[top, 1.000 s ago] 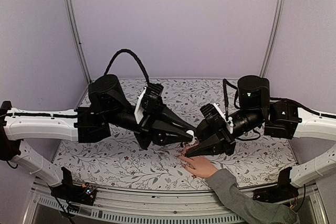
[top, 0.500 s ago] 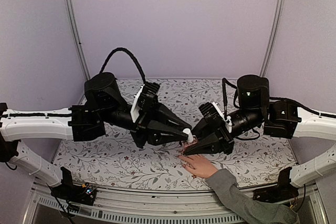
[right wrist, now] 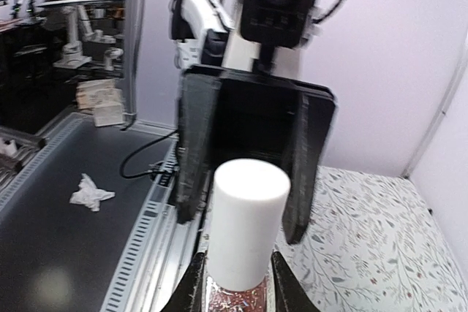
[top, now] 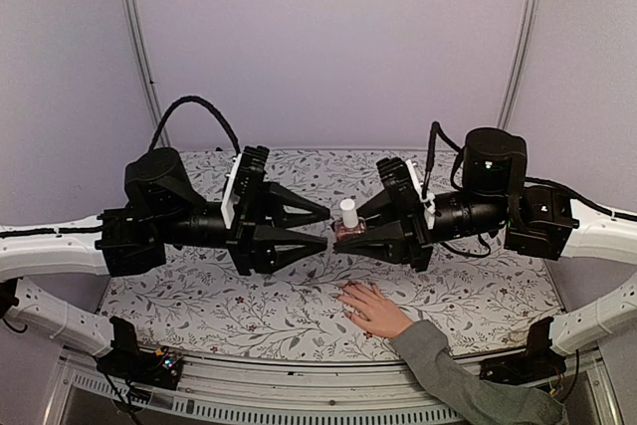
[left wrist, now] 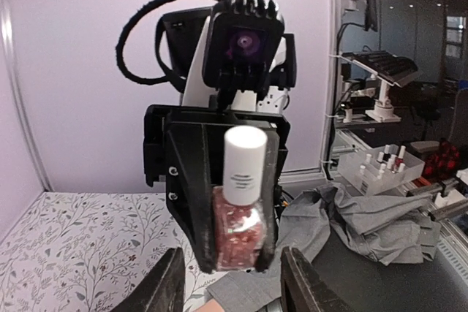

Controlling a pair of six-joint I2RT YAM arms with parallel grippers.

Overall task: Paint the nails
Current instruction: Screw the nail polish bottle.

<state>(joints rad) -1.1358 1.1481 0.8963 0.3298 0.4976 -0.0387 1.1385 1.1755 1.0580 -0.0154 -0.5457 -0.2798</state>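
Purple walls (top: 328,47) are standing around a tabletop (top: 199,301) that is wearing a cloth with little leaves and flowers.

The right gripper (top: 350,236) is pinching a bottle (left wrist: 235,237) of nail paint. Its two black fingers (left wrist: 191,202) are pressing on the sides of the glass. The bottle is standing straight up in the air, over the middle of the tabletop. The paint inside is looking pinkish red with sparkles. A white cap (left wrist: 244,164) is sitting on top, sticking up above the fingers.

The left gripper (top: 324,229) is pointing right at the bottle from the other side. Its fingers (right wrist: 194,151) are spreading wide apart and are holding nothing. The tips are hanging near the bottle but are not touching it. The two grippers are facing each other, nose to nose, with the bottle between them.

Below the bottle, a hand (top: 374,312) is lying flat on the cloth, near the front edge of the tabletop and a bit right of the middle. The fingers are pointing to the left and toward the back. The nails (top: 343,298) are sitting at the finger ends, well below both grippers, and they are too tiny to see well. A grey sleeve (top: 448,365) is running from the hand to the front right corner and over the edge.
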